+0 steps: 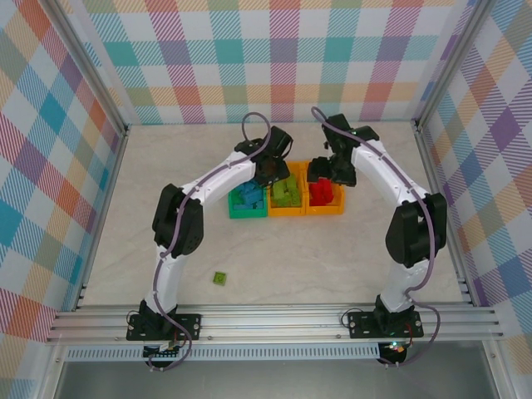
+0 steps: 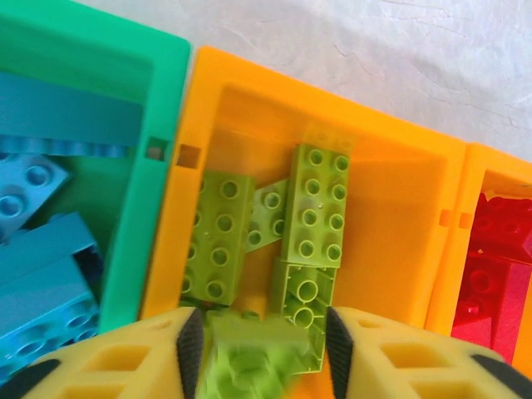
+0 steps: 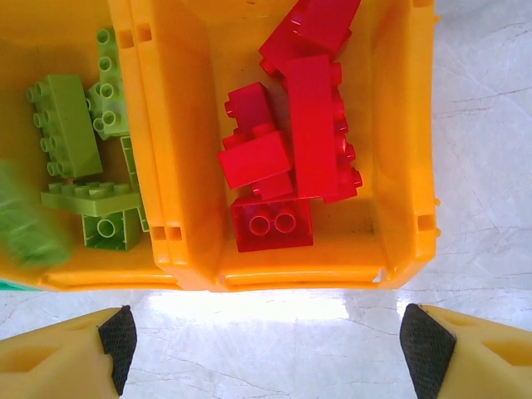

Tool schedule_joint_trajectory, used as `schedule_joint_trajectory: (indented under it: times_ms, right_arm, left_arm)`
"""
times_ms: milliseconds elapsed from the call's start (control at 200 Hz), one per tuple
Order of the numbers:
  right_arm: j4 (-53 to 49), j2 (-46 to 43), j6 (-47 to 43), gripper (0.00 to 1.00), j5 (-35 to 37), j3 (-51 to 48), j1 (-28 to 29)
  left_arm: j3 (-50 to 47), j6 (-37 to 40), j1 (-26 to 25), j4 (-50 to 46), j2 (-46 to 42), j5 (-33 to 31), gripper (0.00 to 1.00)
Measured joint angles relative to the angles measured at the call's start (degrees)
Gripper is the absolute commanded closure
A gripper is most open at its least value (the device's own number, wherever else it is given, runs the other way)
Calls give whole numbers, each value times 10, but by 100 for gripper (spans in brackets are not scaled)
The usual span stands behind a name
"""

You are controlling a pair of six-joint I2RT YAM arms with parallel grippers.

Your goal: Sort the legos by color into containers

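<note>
My left tool (image 2: 263,349) hangs over the middle orange bin (image 2: 391,216), its yellow fingers tipped with black pads (image 2: 189,349). A blurred lime brick (image 2: 249,362) lies between them; I cannot tell whether they grip it. Below, studded lime bricks (image 2: 314,204) lie flat and crosswise on the bin's smooth plastic floor. The green bin (image 2: 137,216) touches its left wall and holds glossy blue bricks (image 2: 41,283).

My right tool (image 3: 270,341) is spread wide with nothing in it, over the pale, faintly veined tabletop (image 3: 482,125) just at the near side of the right-hand orange bin (image 3: 391,125), which is piled with red bricks (image 3: 312,125). A stray lime brick (image 1: 219,278) sits alone, well apart from the bins.
</note>
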Motion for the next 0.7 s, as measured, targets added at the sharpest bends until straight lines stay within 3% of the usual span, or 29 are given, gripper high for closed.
schedule_joint_trajectory:
  times_ms: [65, 280, 400, 565, 700]
  right_arm:
    - [7, -9, 0, 16, -4, -11, 0]
    - [53, -71, -7, 16, -23, -80, 9]
    - [98, -123, -35, 10, -32, -138, 57]
    - [170, -167, -88, 9, -57, -204, 199]
    - [224, -162, -117, 7, -71, -225, 297]
  left_arm:
    - [4, 5, 0, 0, 5, 4, 31]
    - [3, 10, -2, -4, 5, 9, 0]
    - [-8, 11, -4, -5, -16, -2, 0]
    - [-44, 26, 8, -10, -99, -18, 0]
    - [-163, 28, 67, 8, -223, -16, 0]
